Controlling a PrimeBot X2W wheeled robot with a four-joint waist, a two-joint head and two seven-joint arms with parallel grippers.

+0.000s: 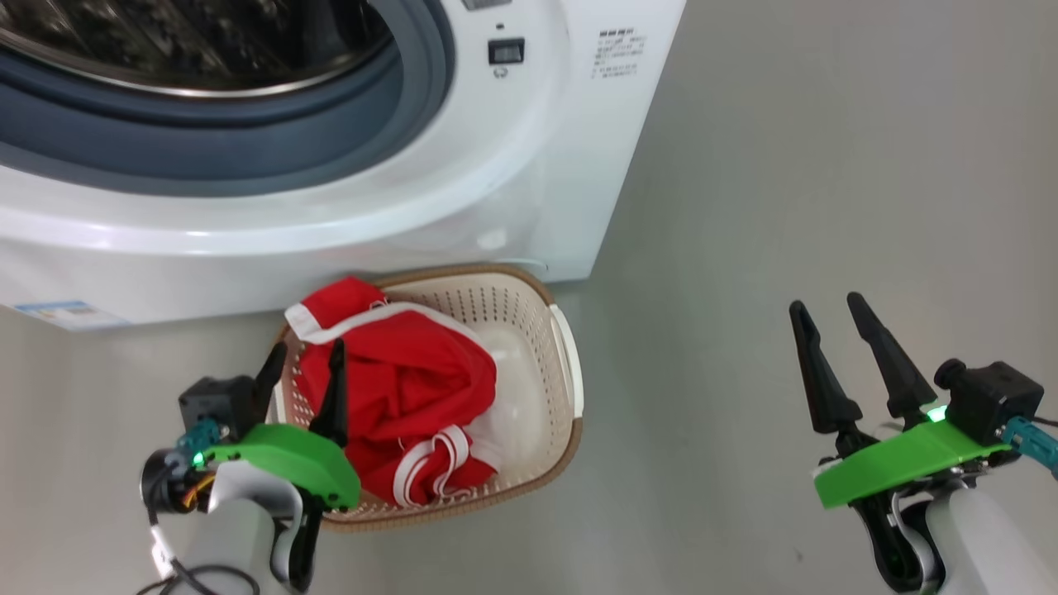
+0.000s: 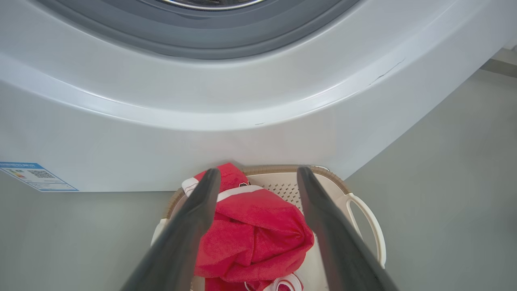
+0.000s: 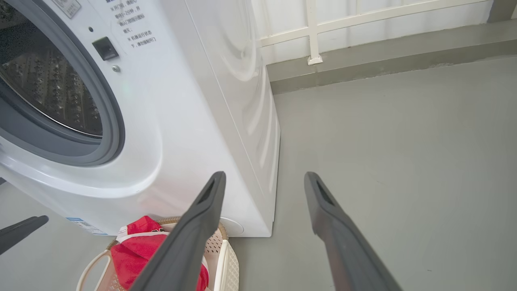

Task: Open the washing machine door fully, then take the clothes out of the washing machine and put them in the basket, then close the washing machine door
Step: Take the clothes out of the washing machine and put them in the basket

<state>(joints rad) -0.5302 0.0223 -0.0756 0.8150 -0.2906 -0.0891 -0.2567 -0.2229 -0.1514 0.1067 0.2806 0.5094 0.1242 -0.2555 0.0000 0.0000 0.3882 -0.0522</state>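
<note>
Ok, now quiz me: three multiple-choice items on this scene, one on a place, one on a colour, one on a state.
1. Where do the red clothes lie?
A in the drum
B in the basket
C on the floor

2. What colour is the basket's rim?
A brown
B blue
C black

3. How does the left gripper stand?
A open
B shut on the clothes
C shut on a handle

Answers:
1 B, the red fabric is heaped inside the perforated walls.
2 A, a brown woven-look band runs round the top.
3 A, its jaws stand wide apart, gripping nothing.
</note>
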